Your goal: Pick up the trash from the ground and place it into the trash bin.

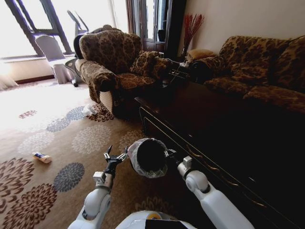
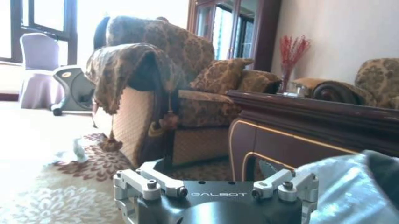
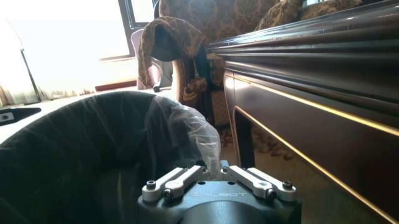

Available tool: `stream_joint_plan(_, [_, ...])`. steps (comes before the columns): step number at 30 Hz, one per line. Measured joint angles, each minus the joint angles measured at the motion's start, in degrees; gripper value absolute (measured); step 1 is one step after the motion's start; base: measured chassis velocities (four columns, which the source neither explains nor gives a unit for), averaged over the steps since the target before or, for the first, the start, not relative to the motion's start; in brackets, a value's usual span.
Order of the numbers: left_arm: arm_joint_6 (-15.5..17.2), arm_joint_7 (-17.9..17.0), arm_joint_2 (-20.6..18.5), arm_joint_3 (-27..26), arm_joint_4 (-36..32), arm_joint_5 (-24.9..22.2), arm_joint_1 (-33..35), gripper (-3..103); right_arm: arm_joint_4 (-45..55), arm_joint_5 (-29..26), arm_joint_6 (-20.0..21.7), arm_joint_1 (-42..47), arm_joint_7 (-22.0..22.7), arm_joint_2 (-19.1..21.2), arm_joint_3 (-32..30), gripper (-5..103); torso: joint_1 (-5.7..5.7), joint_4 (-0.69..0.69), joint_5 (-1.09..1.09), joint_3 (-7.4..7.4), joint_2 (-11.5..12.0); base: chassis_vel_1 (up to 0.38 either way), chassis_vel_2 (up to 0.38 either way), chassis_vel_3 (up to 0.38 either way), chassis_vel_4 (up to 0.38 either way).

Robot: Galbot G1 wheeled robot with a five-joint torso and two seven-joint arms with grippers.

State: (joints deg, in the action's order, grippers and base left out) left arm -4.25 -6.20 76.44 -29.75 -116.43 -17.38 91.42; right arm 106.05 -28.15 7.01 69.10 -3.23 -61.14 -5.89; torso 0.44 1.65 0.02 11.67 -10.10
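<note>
Two arms reach forward from the robot's body, low over the patterned carpet [image 1: 90,138], with the trash bin [image 1: 148,157] between them. The right pincer [image 1: 170,153] is clamped on the bin's rim, its fingers pressed together on a bunched fold of the whitish liner bag [image 3: 198,135]; the right wrist view looks straight into the dark inside of the bin from that rim. The left pincer [image 1: 116,156] hovers just beside the bin's other side, its fingers apart and holding nothing, and in the left wrist view a swell of the liner fills the corner next to it. Just to the right of the bin runs the long dark wooden cabinet [image 1: 200,129] with gold trim lines. Out on the carpet to the robot's left, well apart from both pincers, lies a yellowish wrapper-like piece [image 1: 42,157]. Farther off, near the foot of the brown patterned armchair [image 1: 112,62], a white plastic bag [image 1: 88,110] rests on the carpet. A matching sofa [image 1: 257,71] stands beyond the cabinet on the right, against the wall.
</note>
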Motion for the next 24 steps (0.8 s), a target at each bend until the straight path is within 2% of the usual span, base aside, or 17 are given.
stream_joint_plan(6, [0.0, 0.3, -0.3, -1.9, 0.7, -1.9, -1.7, 99, 2.5, 0.9, -0.2, 3.9, -0.4, 0.2, -1.8, 4, 0.01, -0.01, -0.01, 0.00, 0.0, 0.000, 0.000, 0.000, 0.000])
stream_joint_plan(14, [0.2, 0.6, -0.5, -0.8, 1.4, -2.1, -4.7, 99, 4.1, 1.4, -0.2, 5.8, -0.5, 0.2, -2.7, 4, 0.01, -0.01, -0.01, 0.01, 0.0, 0.000, 0.000, 0.000, 0.000])
stream_joint_plan(24, [0.0, 0.7, -0.3, -0.1, 1.6, -1.9, -5.0, 100, 4.8, 1.9, -0.2, 7.4, -1.1, 0.0, -3.3, 4, 0.01, -0.01, -0.02, 0.01, 0.0, 0.124, 0.124, -0.126, -0.148])
